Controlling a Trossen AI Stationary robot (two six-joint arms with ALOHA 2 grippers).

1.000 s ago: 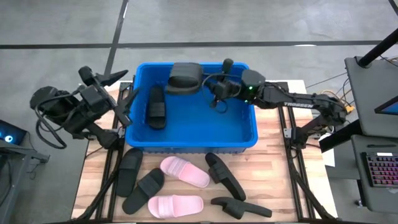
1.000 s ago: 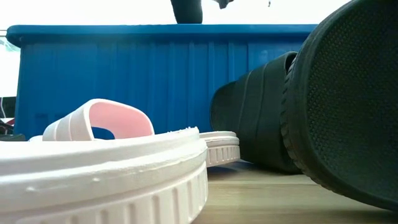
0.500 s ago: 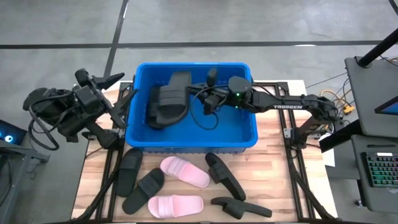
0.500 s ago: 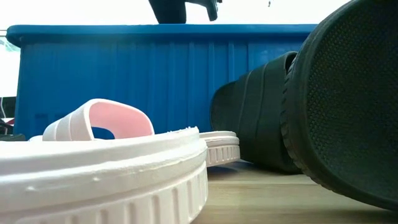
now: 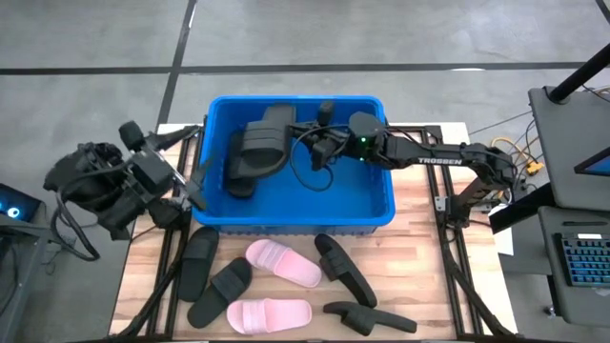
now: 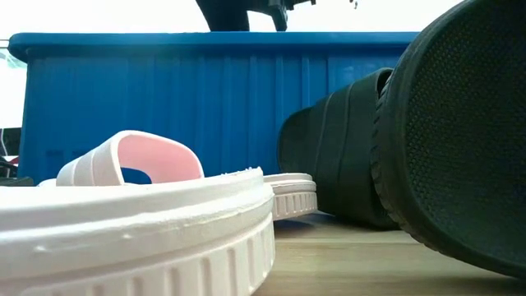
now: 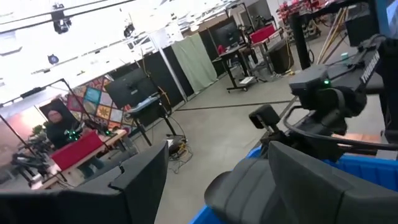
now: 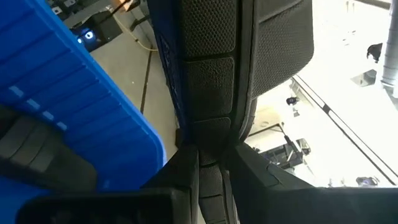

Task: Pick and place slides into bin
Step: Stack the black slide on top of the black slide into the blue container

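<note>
black right arm stretches level over the bright blue plastic bin (image 5: 386, 205), right gripper (image 5: 303, 143) pinching a black wide-strapped slide (image 5: 261, 143); left gripper (image 5: 193, 164) spread beside the bin.

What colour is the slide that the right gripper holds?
Black. The held slide shows best in the high view, above the bin.

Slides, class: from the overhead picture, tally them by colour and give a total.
Black slides: 6, namely one held over the bin, one inside it, four on the table.
Pale pink slides: 2.
Total: 8.
</note>
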